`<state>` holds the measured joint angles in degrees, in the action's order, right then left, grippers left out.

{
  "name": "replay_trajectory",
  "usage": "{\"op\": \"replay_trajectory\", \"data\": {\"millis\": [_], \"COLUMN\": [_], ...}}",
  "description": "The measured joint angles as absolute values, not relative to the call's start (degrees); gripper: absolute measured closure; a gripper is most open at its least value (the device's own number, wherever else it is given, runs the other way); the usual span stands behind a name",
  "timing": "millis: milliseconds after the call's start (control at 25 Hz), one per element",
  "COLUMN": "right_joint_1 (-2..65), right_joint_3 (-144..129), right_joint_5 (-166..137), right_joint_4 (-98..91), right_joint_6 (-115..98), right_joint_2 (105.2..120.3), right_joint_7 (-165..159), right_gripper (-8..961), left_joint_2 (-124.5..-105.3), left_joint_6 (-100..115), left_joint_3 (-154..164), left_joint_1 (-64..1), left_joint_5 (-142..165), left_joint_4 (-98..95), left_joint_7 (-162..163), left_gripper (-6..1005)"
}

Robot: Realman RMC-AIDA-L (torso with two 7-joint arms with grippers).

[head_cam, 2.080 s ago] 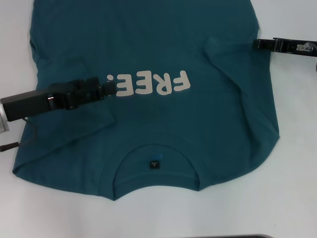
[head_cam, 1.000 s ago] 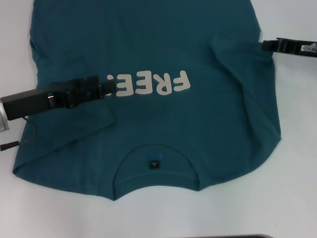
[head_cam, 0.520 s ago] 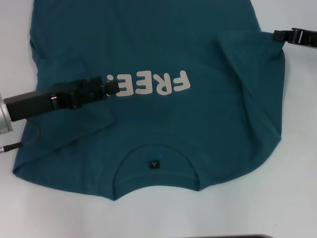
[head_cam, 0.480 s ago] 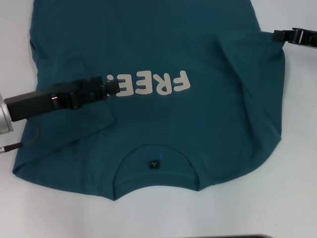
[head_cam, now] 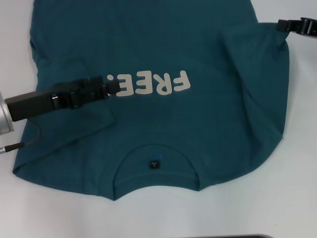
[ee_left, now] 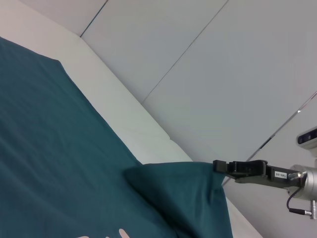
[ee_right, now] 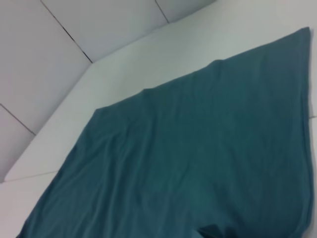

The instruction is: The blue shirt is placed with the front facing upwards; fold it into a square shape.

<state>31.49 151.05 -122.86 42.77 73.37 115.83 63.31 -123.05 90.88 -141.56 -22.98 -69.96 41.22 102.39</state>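
As the right gripper (head_cam: 278, 23) drags outward, fingers pinched on its sleeve, the blue shirt (head_cam: 148, 129), flat on the desk (head_cam: 49, 213), is unfolding rightward. Left gripper (head_cam: 113, 86) hovers over the lettering; its fingers grip nothing; whether they are open, I cannot tell.

Head view looks steeply down on the shirt (head_cam: 163, 44); both wrist views skim low across it (shared cloth).

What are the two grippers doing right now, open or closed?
Left gripper: over the blue shirt chest lettering; cannot be told.
Right gripper: closed on the shirt's sleeve.
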Motion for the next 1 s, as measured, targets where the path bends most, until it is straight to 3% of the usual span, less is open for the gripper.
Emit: {"op": "replay_trajectory", "data": {"millis": [1000], "right_joint_1": [29.19], "right_joint_3": [153.22], "right_joint_5": [-119.18], "right_joint_4": [46.95], "right_joint_6": [83.23], "right_joint_2": [115.4], "right_joint_7": [63.08], "right_gripper": [852], "left_joint_2": [-123.13], "left_joint_6": [90.67], "left_joint_3": [-141.77], "left_joint_1": [-23.2], "left_joint_5": [-70.06], "left_joint_4": [41.22], "left_joint_7": [102.48], "left_gripper": [122]}}
